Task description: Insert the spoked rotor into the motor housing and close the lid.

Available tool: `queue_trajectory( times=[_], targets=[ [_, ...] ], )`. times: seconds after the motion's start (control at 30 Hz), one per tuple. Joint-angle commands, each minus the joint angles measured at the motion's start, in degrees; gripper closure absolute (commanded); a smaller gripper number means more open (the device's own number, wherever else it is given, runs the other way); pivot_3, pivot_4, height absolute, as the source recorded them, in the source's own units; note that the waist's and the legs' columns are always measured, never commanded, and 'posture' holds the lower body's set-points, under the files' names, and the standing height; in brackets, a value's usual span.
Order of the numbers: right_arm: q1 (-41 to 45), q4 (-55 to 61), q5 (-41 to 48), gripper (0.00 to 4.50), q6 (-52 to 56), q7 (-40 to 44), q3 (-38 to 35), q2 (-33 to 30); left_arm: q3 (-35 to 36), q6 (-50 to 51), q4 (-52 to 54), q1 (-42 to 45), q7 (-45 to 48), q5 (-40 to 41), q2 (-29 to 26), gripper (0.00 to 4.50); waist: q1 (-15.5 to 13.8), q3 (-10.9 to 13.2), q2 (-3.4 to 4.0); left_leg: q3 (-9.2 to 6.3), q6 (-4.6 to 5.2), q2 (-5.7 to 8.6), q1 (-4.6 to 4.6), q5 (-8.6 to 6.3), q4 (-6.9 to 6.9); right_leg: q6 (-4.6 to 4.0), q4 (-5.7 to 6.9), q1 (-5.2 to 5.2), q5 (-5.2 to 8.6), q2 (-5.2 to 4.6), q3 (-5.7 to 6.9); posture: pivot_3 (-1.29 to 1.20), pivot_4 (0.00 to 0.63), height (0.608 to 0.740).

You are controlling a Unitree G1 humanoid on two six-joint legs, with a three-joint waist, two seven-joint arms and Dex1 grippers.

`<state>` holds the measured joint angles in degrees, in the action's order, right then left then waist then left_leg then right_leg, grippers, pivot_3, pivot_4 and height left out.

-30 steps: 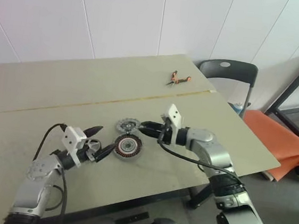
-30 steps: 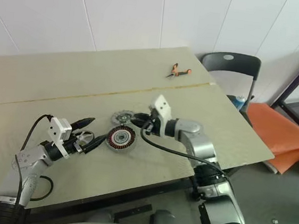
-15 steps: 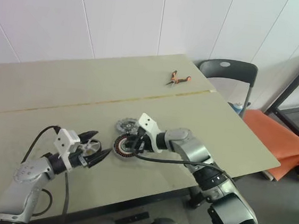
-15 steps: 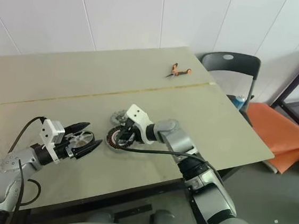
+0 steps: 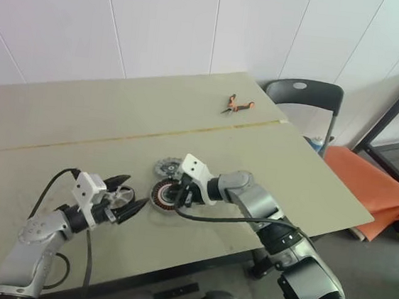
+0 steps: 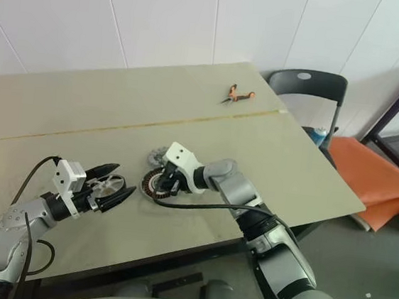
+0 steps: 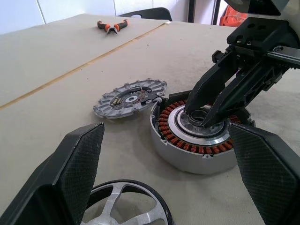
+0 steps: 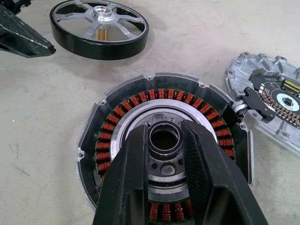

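From the head camera, the motor housing (image 5: 165, 194) sits near the front middle of the desk (image 5: 60, 120), open side up, copper windings showing. The right gripper (image 5: 180, 193) reaches across from the right and dips into its centre. Just behind the housing lies the lid (image 5: 169, 167), flat on the desk. To the left, the left gripper (image 5: 127, 200) hovers with its jaws spread wide around the spoked rotor (image 5: 119, 198), which lies flat between them, well short of the housing. Far back on the desk, a pair of orange-handled pliers (image 5: 237, 105); a dark chair (image 5: 305, 98) stands beyond the desk's right edge.

On to the left wrist camera: the two black fingers (image 7: 75, 173) stand far apart, released, the rotor's dark rim and silvery spokes low between them, untouched as far as one can tell. Ahead, the housing with the other arm's jaws planted in its middle, the lid just beside it.

The right wrist camera: the jaws are clenched on the dark central ring (image 8: 164, 139) of the housing, one finger on each side. The rotor lies beyond, the lid alongside.
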<state>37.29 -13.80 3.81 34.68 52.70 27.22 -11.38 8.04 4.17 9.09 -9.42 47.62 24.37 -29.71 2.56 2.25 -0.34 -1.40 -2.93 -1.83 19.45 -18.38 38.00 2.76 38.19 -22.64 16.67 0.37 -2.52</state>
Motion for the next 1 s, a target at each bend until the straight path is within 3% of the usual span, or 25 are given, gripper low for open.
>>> queue_trajectory(
  times=[0.03,0.47,0.8,1.0],
  targets=[
    [0.4,0.2,-0.7,3.83,0.1,0.3,0.7,-0.1,1.1,-1.1,1.1,0.2,-0.1,0.2,0.0,0.00,0.0,0.0,0.00,0.00,0.00,0.00,0.00,0.00,0.00,0.00,0.00,0.00,0.00,0.00,0.00,0.00,0.000,0.740],
    [-0.3,0.0,-0.7,3.83,0.8,0.2,0.7,0.2,1.1,-1.0,1.7,-0.1,-0.5,0.1,-0.1,0.00,0.0,0.0,0.00,0.00,0.00,0.00,-0.02,0.00,0.00,0.00,0.00,0.01,0.00,0.00,0.00,0.00,0.000,0.740],
    [-0.2,-0.6,-0.6,0.49,0.8,-0.4,-0.3,0.8,0.6,0.0,2.6,0.3,-1.4,-0.1,-0.1,0.00,0.0,0.0,0.00,0.00,0.00,-0.01,-0.01,0.00,-0.01,0.00,0.00,0.00,0.00,0.00,0.00,0.00,0.000,0.740],
    [0.1,-1.0,2.0,0.49,0.1,-1.7,-3.8,3.5,0.3,1.0,3.6,0.2,-2.2,0.0,-0.3,0.00,0.0,0.0,0.00,0.00,0.00,0.00,0.00,0.00,0.00,0.00,0.00,0.01,0.00,0.00,0.00,0.00,0.000,0.740]
  ],
)
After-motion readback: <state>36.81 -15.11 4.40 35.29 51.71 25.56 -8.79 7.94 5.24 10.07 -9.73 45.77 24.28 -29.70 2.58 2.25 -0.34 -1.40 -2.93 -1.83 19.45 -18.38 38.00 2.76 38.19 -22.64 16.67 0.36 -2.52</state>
